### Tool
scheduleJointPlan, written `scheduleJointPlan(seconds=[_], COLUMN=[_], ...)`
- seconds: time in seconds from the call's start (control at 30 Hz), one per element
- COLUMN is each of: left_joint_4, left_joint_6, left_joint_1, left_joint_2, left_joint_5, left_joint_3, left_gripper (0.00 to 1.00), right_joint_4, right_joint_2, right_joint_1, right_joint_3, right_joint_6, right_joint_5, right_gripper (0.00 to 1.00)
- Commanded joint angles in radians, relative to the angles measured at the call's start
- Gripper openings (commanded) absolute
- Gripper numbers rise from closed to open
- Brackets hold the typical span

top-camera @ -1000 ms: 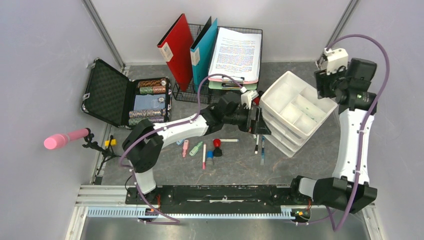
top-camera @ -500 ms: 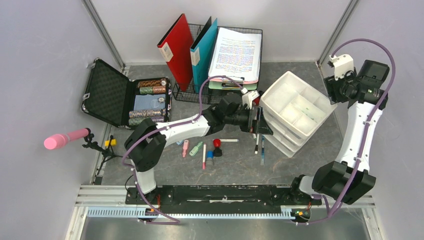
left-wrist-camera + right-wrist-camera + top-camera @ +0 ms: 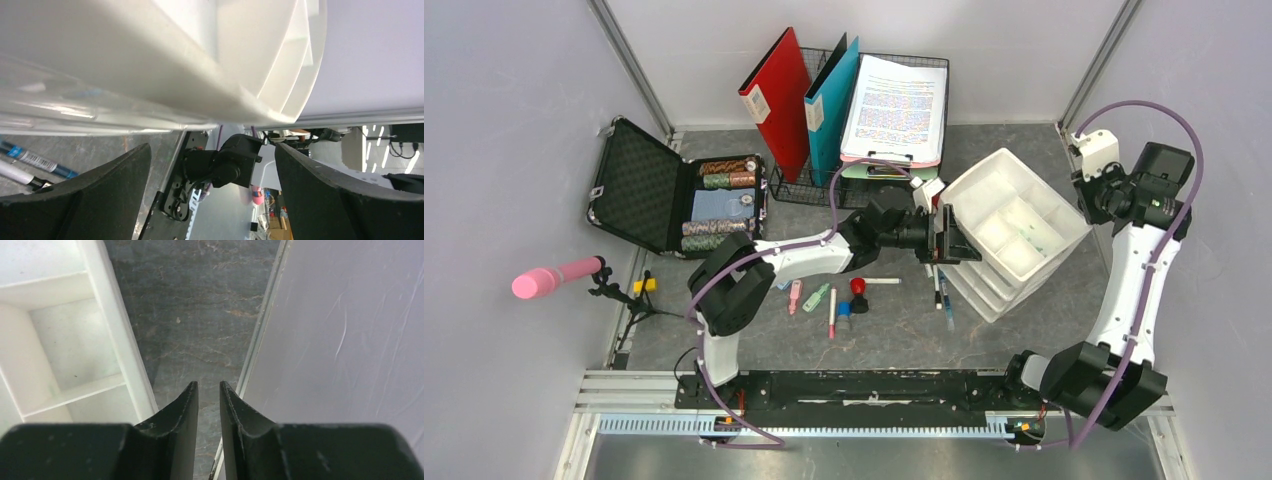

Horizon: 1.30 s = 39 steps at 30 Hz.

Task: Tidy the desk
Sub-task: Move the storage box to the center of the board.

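- Top external: the desk (image 3: 894, 325) fills the floor of the grey-walled enclosure, with the rail along its near edge, where both arms are bolted.
- The left gripper (image 3: 952, 240) reaches across to the near-left corner of a white drawer unit (image 3: 1014, 225) at the right of centre. The right gripper (image 3: 1096, 200) hangs at the unit's far-right side, close to the wall (image 3: 1214, 250).
- Pens (image 3: 939, 290) lie on the stone-look top just beside the unit. A black case (image 3: 639, 185) stands open at the left, and a red folder (image 3: 774, 95) leans in a wire rack at the back.
- Left wrist: the left gripper (image 3: 211, 150) has its claw spread wide, with nothing between the fingers. The drawer unit (image 3: 150, 60) looms just beyond the tips. Pens (image 3: 35, 162) lie on the desk (image 3: 100, 145) under it.
- Right wrist: the right gripper (image 3: 208, 387) shows a narrow slit between its fingers and holds nothing. It points down at a strip of desk (image 3: 200, 315) between the drawer unit's rim (image 3: 115, 340) and the wall (image 3: 350, 340).
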Motion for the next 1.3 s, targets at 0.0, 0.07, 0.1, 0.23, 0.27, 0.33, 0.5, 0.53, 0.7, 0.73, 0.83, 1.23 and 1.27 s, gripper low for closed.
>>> scheduleJointPlan(seconds=[0.0, 0.07, 0.1, 0.23, 0.27, 0.33, 0.5, 0.53, 0.7, 0.73, 0.83, 1.23, 1.27], left_joint_4=[0.183, 0.232, 0.272, 0.382, 0.428, 0.514, 0.616, 0.626, 0.709, 0.736, 0.829, 0.975, 0.975], left_joint_6=[-0.126, -0.136, -0.152, -0.198, -0.219, -0.249, -0.286, -0.289, -0.311, -0.328, -0.399, -0.476, -0.476], left_joint_1=[-0.003, -0.002, -0.001, -0.001, 0.001, -0.001, -0.001, -0.001, 0.003, 0.004, 0.008, 0.012, 0.014], left_joint_2=[0.015, 0.009, 0.008, 0.012, 0.013, 0.02, 0.031, 0.032, 0.048, 0.06, 0.1, 0.06, 0.053], left_joint_5=[0.018, -0.002, -0.012, -0.032, -0.039, -0.043, -0.032, -0.034, -0.035, -0.035, -0.039, -0.008, -0.004], left_joint_3=[-0.028, -0.063, -0.086, -0.128, -0.143, -0.164, -0.182, -0.188, -0.204, -0.205, -0.206, -0.261, -0.267], left_gripper=[0.98, 0.98, 0.98, 0.95, 0.94, 0.91, 0.86, 0.86, 0.86, 0.86, 0.85, 0.73, 0.72], right_joint_4=[-0.164, -0.18, -0.19, -0.22, -0.224, -0.227, -0.229, -0.229, -0.228, -0.228, -0.224, -0.195, -0.192], right_joint_2=[-0.049, -0.063, -0.068, -0.093, -0.1, -0.116, -0.13, -0.131, -0.135, -0.137, -0.147, -0.159, -0.158], right_joint_1=[-0.006, -0.011, -0.016, -0.023, -0.023, -0.024, -0.024, -0.024, -0.026, -0.026, -0.027, -0.039, -0.041], right_joint_3=[-0.056, -0.058, -0.061, -0.074, -0.079, -0.095, -0.119, -0.12, -0.126, -0.128, -0.139, -0.174, -0.177], right_joint_6=[0.004, 0.0, -0.001, -0.006, -0.008, -0.009, -0.018, -0.018, -0.022, -0.022, -0.027, -0.041, -0.042], right_joint_5=[-0.009, -0.003, -0.003, -0.014, -0.017, -0.022, -0.018, -0.017, -0.02, -0.02, -0.01, 0.018, 0.021], right_gripper=[0.27, 0.25, 0.24, 0.21, 0.21, 0.2, 0.2, 0.2, 0.19, 0.19, 0.19, 0.18, 0.17])
